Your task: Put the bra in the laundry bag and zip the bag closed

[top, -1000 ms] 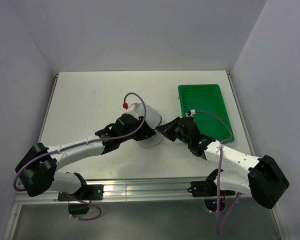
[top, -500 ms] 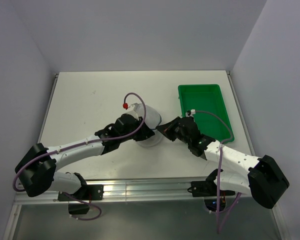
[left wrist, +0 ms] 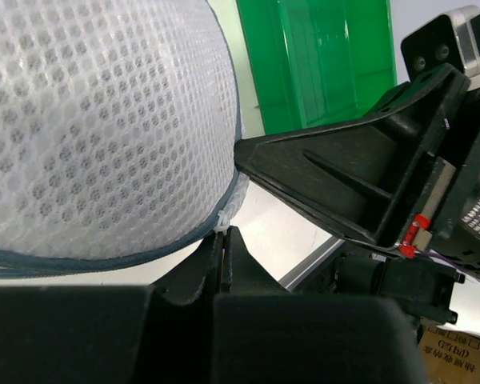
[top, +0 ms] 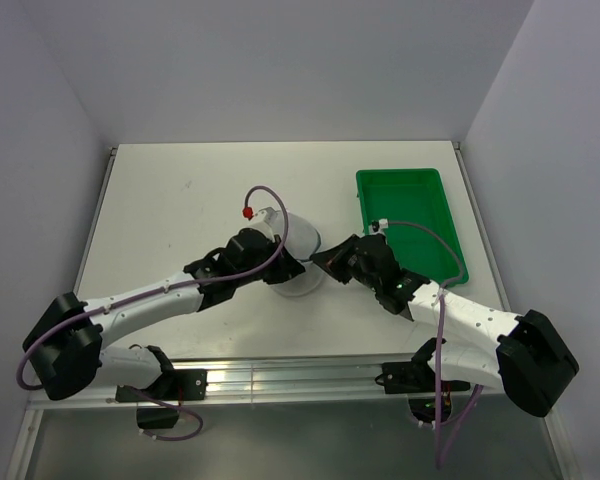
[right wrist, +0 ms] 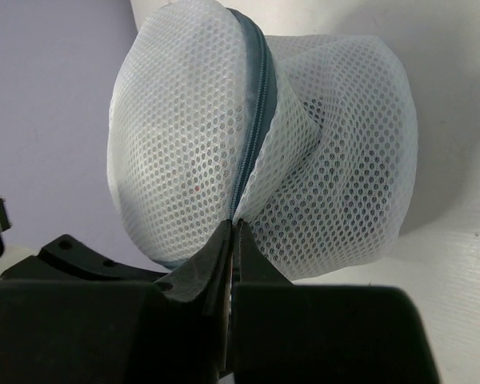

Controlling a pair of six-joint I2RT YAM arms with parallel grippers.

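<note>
Surface (top: 180, 190): white and flat; it carries every item below.
Green tray (top: 405, 205): far right of the surface, beside the right arm. It is apart from the bag and nothing shows inside it.
Laundry bag (top: 305, 240): mid-surface, left of the tray, between the two grippers. The pale mesh is puffed into a rounded dome.
Bra: not seen in any view. Only pale mesh shows, so I cannot tell whether it is inside the bag.
Left gripper (left wrist: 224, 240): fingers pressed together, pinching the bag's rim at a small white tab.
Right gripper (right wrist: 232, 232): fingers closed on the bag's seam, where the zipper line runs down into the tips.
Zipper (right wrist: 252, 120): grey-blue, and it looks shut along the stretch facing the right wrist camera. Its far end is hidden.
White tab (left wrist: 222, 222): sits on the dark-edged rim at the left fingertips. It may be the zipper pull, but I cannot confirm that.
Handling (judgement): light, soft and limp. The mesh will crumple and slide rather than resist, and a snag could tear it.
Hold points (judgement): use the stiffer zipper tape and the tab, not open mesh. One gripper anchors the seam while the other draws the pull.
Step (judgement): zipping, with the left gripper only just closed on the tab.
</note>
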